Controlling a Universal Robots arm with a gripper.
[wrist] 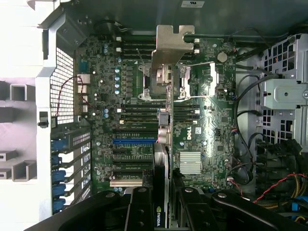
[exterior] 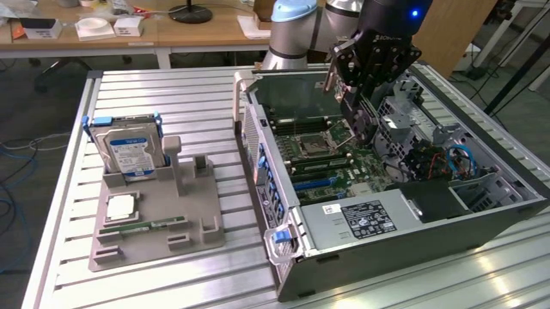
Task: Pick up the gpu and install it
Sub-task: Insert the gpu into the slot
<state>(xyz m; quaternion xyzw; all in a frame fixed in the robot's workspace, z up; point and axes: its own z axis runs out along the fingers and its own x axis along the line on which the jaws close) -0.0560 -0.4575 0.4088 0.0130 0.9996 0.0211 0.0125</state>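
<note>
White letters printed sideways on the motherboard (wrist: pixel 207 144) read "DELL". The black face of the gpu (wrist: pixel 161 183) carries a green logo with the word "NVIDIA" beside it. The sticker on the power supply (exterior: pixel 331 228) and the blue-white label on the hard drive (exterior: pixel 129 154) hold print too small to read.

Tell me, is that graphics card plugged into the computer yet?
Not yet. The gripper holds the gpu on edge above the motherboard, and it looks clear of the slots.
</note>
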